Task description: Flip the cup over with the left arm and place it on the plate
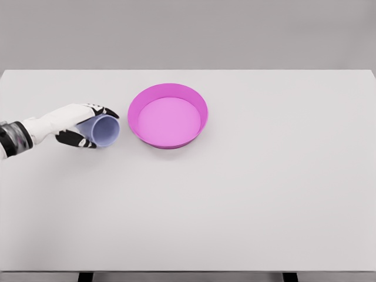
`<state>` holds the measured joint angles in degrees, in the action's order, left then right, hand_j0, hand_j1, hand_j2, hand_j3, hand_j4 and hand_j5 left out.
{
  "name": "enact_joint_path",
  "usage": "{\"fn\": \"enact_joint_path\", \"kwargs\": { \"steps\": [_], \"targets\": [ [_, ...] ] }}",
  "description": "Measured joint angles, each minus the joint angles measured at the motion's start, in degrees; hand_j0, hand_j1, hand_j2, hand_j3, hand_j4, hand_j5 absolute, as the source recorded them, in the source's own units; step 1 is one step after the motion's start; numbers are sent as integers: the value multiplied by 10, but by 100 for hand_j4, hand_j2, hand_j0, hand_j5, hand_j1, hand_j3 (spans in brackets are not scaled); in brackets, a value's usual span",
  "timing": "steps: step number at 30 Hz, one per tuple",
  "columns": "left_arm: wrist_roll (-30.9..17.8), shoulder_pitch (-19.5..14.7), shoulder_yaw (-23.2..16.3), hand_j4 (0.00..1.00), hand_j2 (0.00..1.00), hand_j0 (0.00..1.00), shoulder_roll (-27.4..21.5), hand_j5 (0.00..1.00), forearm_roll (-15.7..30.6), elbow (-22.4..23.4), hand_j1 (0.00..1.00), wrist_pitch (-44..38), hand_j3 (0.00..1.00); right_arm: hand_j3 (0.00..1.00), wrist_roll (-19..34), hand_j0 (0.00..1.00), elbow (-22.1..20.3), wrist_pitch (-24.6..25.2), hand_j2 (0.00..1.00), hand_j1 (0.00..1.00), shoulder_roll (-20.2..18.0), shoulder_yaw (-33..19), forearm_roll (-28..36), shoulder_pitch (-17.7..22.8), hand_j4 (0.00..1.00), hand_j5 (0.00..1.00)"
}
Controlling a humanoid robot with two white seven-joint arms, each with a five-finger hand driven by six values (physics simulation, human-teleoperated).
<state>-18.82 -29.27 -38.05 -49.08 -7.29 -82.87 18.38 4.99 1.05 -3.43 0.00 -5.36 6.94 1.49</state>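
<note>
- Right now my biggest item is the white table (247,194), filling nearly the whole head view with a grey wall behind it.
- Next in size, the magenta plate (168,114) sits a little left of centre toward 11 o'clock; it is shallow with a raised rim, and nothing lies in it.
- My left arm comes in from the 9 o'clock edge, low over the table, the forearm running roughly level toward the plate.
- At its end the left hand (79,125) is closed round the cup (103,130): black-tipped fingers show above and below the cup's body, so I read it as a firm wrap, not a loose touch.
- The pale lilac cup lies on its side in that grasp, its open mouth facing toward 4 o'clock, at me and slightly at the plate. It is just beside the plate's 9 o'clock rim, not touching it. Whether it rests on the table or is lifted clear I cannot tell.
- My reading of the step: grasp made, flip part-way.
- The next move, as I judge it, calls for rolling the wrist until the mouth faces up, then carrying toward 3 o'clock, high enough to clear the rim, and setting down near the plate's middle.
</note>
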Motion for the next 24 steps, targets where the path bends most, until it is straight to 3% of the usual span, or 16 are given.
{"fn": "enact_joint_path", "kwargs": {
  "steps": [11, 24],
  "targets": [
    [1, -13, 6, 77, 77, 77, 4, 77, 127, -1, 77, 1, 77, 100, 0, 100, 0, 0, 100, 100, 0, 0, 0, 0, 100, 100],
    [1, -25, 17, 77, 77, 77, 53, 77, 194, 17, 77, 0, 77, 100, 0, 100, 0, 0, 100, 100, 0, 0, 0, 0, 100, 100]
  ]
}}
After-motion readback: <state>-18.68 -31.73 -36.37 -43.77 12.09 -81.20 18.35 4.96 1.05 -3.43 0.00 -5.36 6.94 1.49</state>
